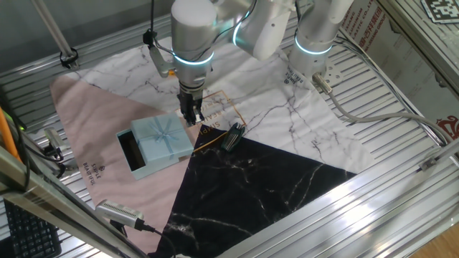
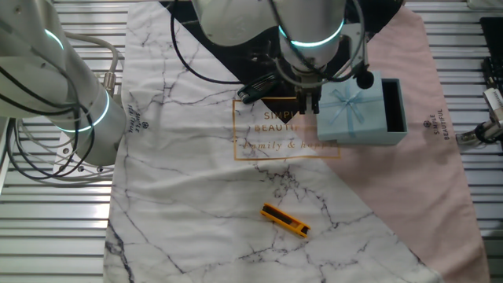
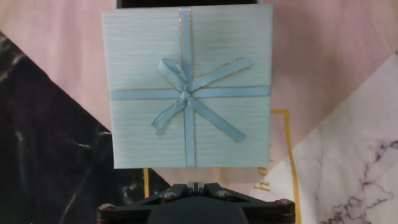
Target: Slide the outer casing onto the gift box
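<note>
Gripper [image 1: 190, 117] pinched closed and empty, parked right behind the outer casing [image 1: 163, 137] to shove it, gift box [image 1: 133, 155] poking out the far end on the desk [image 1: 301, 143].

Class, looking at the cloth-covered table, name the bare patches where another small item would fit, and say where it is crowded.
Free: white marble cloth between the gold lettering and the small yellow tool; the black marble corner.
Crowded: around the pale blue bow-topped cardboard sleeve, its black-lined tray and the gripper.
</note>
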You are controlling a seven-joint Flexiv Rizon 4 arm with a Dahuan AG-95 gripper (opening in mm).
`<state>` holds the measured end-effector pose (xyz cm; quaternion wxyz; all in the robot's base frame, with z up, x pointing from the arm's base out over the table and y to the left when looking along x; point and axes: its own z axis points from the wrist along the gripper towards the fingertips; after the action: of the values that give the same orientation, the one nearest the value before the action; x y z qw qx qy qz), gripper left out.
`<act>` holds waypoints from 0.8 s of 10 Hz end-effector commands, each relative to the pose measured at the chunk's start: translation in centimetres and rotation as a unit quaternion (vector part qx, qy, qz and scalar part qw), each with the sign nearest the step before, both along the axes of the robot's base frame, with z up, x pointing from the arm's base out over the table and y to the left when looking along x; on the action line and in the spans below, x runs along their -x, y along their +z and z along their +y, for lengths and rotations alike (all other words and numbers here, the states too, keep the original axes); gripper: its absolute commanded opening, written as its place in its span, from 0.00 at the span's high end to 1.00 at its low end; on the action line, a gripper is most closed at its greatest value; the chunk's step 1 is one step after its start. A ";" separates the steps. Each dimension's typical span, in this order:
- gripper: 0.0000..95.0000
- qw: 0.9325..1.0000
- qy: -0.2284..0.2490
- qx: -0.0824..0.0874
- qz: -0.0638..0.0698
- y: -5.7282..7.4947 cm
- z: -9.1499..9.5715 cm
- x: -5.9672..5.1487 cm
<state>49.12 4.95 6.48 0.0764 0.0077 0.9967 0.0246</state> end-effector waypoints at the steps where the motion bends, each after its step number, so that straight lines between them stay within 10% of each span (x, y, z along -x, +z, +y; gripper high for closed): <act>1: 1.00 1.000 -0.001 0.000 -0.006 -0.1 0.0 -0.1; 8: 1.00 1.000 -0.004 0.002 -0.019 -1.2 -0.2 -0.7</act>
<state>49.61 4.73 5.34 0.0939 0.0106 0.9952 0.0241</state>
